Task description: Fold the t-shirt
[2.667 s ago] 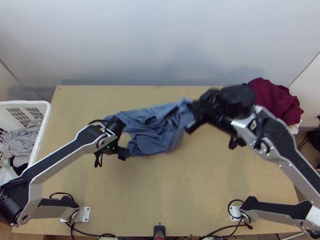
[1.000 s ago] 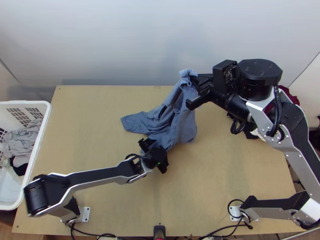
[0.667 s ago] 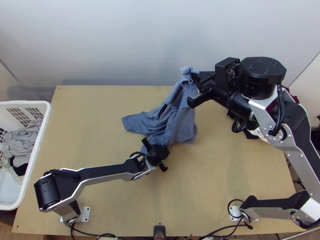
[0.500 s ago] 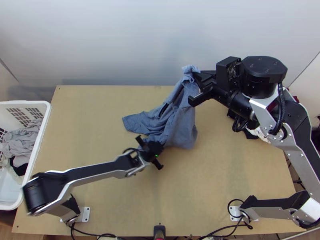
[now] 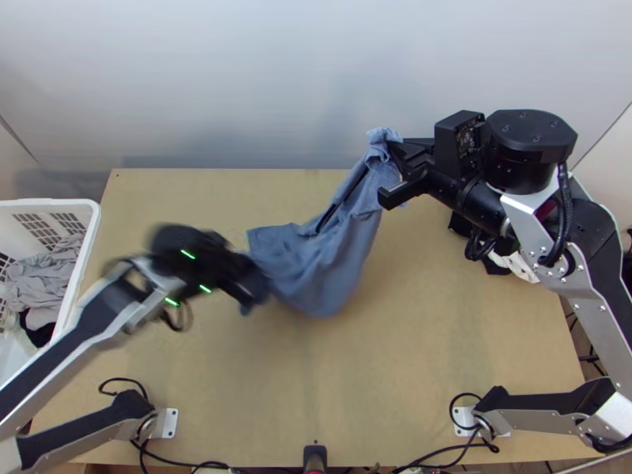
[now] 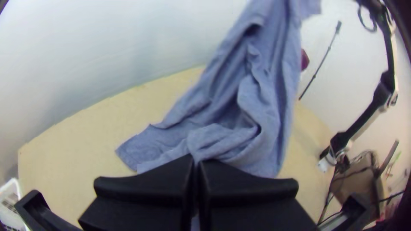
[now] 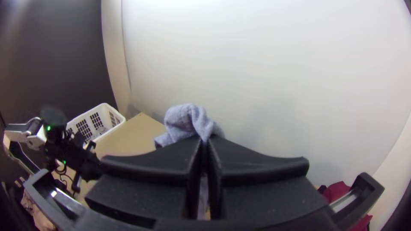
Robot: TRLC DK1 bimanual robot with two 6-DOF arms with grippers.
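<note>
Between my two sets of jaws, over the light wooden table, hangs the blue-grey cloth t-shirt, unfolded and creased, its middle sagging. The right gripper, with wide flat black fingers, has them pressed almost together on a bunched end, which pokes out just past their tips. The black left gripper is closed too, pinching a gathered edge right at its tips; a flatter corner spreads just beyond them. I can't tell which hem or sleeve either one has.

I judge I'm at the opening-out step — no fold made, the shirt held at two places and needing to be spread flat. Next, I'd want both jaws drawn apart until the sag between them goes, then lowered together so the cloth lands smooth. If either bite is shallow, the pull could slip it free — so gently, I'd say.
</note>
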